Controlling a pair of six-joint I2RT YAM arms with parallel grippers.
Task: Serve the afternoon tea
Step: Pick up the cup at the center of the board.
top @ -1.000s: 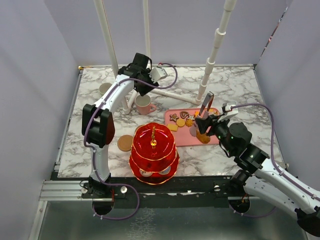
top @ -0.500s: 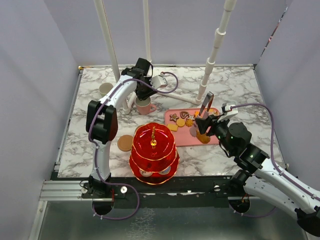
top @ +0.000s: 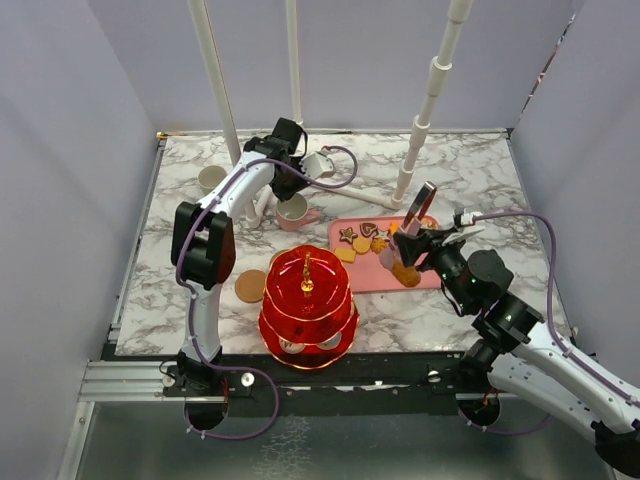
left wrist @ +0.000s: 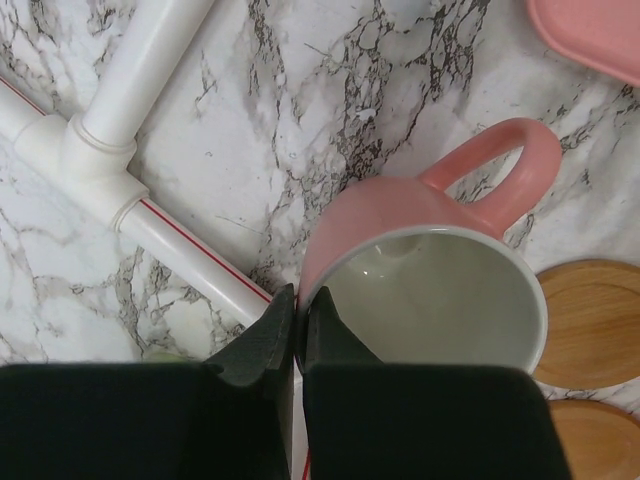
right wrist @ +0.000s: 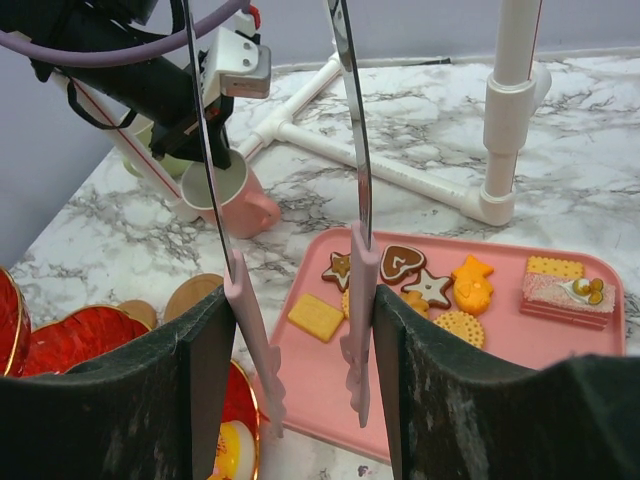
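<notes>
My left gripper [left wrist: 298, 303] is shut on the far rim of the pink mug [left wrist: 440, 290], one finger inside and one outside. The mug [top: 293, 210] stands upright and empty at the back of the marble table. My right gripper [right wrist: 300, 320] is shut on pink-tipped metal tongs [right wrist: 358, 290], whose tips hang apart and empty over the pink tray [right wrist: 500, 330] of cookies [right wrist: 400, 262]. The red three-tier stand [top: 307, 300] sits at the front centre, with a brown coaster [top: 250, 285] to its left. A pale green mug [top: 211, 178] stands at the back left.
A white pipe frame [top: 415, 130] rises from the back of the table, and one of its floor bars [left wrist: 130, 90] runs just beside the pink mug. Two wooden coasters [left wrist: 595, 320] lie to the right of the mug in the left wrist view. Grey walls enclose the table.
My left gripper has come down over the pink mug and shut on its rim. The right arm with the tongs has risen slightly.
</notes>
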